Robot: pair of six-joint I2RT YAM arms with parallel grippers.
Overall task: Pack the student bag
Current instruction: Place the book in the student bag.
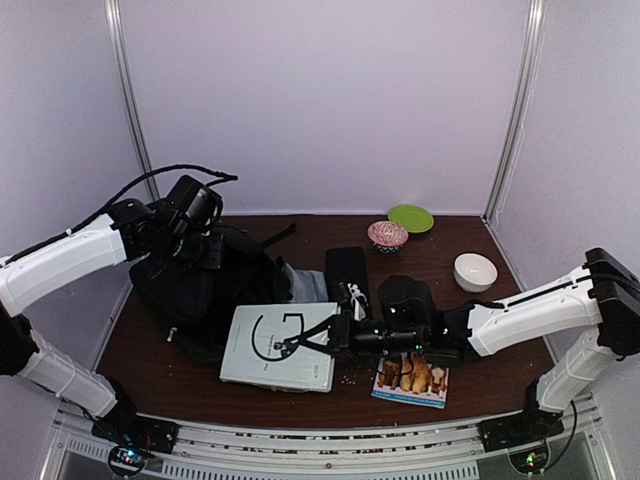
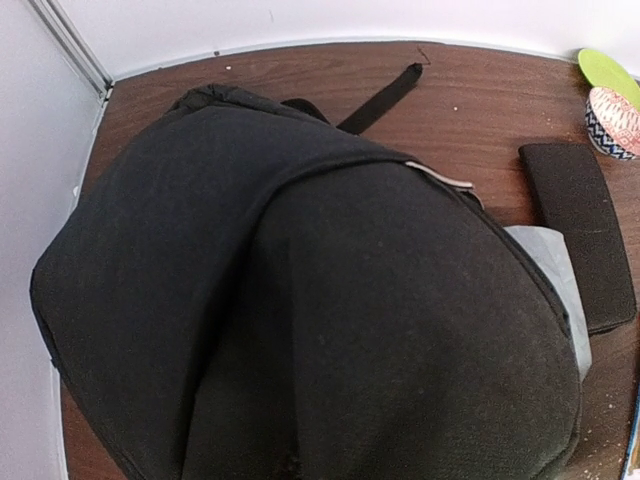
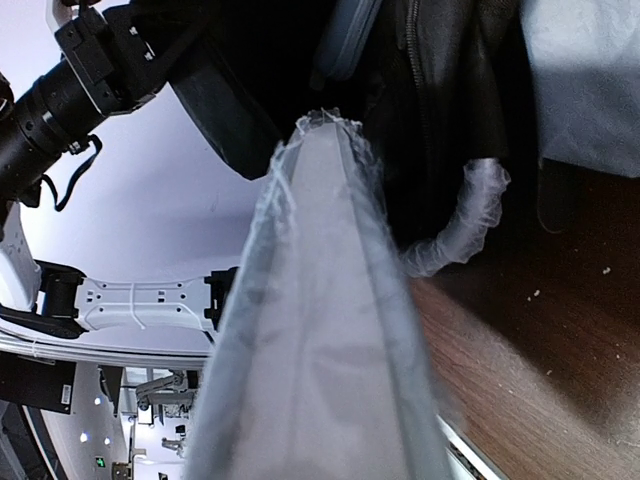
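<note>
Black soft fabric, the student bag [image 1: 200, 300] slumps at the left of the brown table [image 1: 480, 365]. The left gripper [image 1: 205, 248] has its fingers pressed together on the bag's top. The right gripper [image 1: 338, 335] pinches a white book [image 1: 285, 355] by its edge, just right of the bag. A flat black case [image 1: 347, 268] lies behind it.

Left wrist: domed bag fabric fills the view.

Right wrist: the book's crinkled film-wrapped edge, with the bag beyond.
</note>
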